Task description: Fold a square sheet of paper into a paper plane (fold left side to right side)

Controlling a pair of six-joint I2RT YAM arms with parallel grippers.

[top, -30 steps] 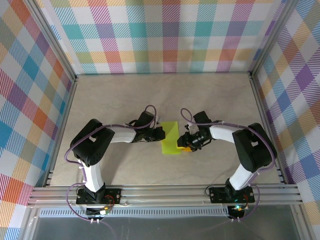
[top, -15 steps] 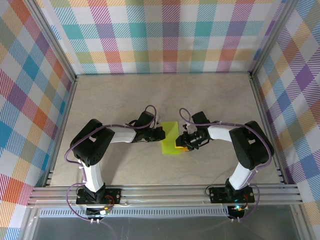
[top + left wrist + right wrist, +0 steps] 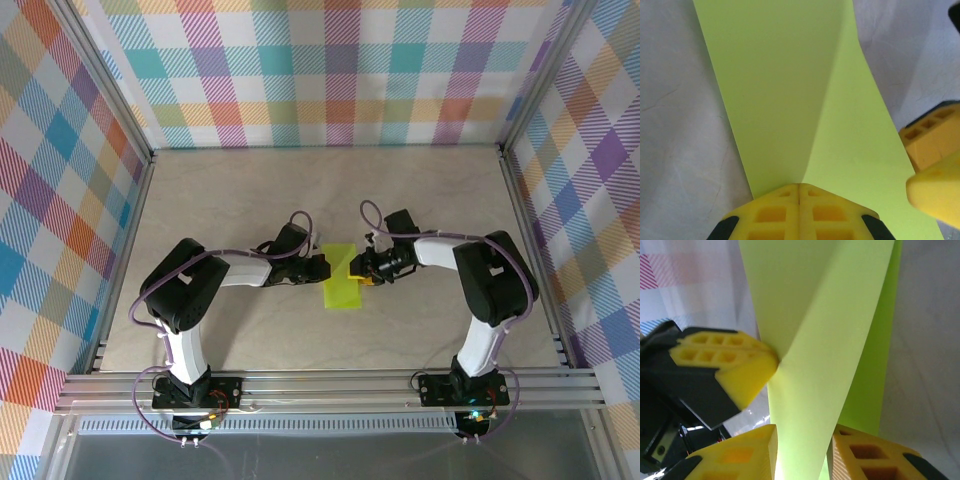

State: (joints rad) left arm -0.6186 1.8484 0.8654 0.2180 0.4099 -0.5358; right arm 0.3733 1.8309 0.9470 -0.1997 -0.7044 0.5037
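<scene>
The square sheet of paper (image 3: 340, 281) is lime, lying mid-table as a narrow strip with one flap raised. In the left wrist view the sheet (image 3: 785, 85) shows a crease running from my left gripper (image 3: 799, 189), which is shut with its tips on the sheet's near edge. My left gripper (image 3: 323, 267) sits at the strip's left side and my right gripper (image 3: 361, 272) at its right. In the right wrist view the raised flap (image 3: 825, 340) passes between the jaws of my right gripper (image 3: 802, 442), which are closing on it. The paper plane is not finished yet.
The grey table (image 3: 250, 200) is boxed in by plaid walls (image 3: 330, 70) at the back and sides. An aluminium rail (image 3: 330, 385) runs along the front by the arm bases. Both grippers stand close together over the sheet.
My right gripper has moved away and slightly left, and its jaws have narrowed. The sheet looks as wide as before from above. The left arm has not moved.
</scene>
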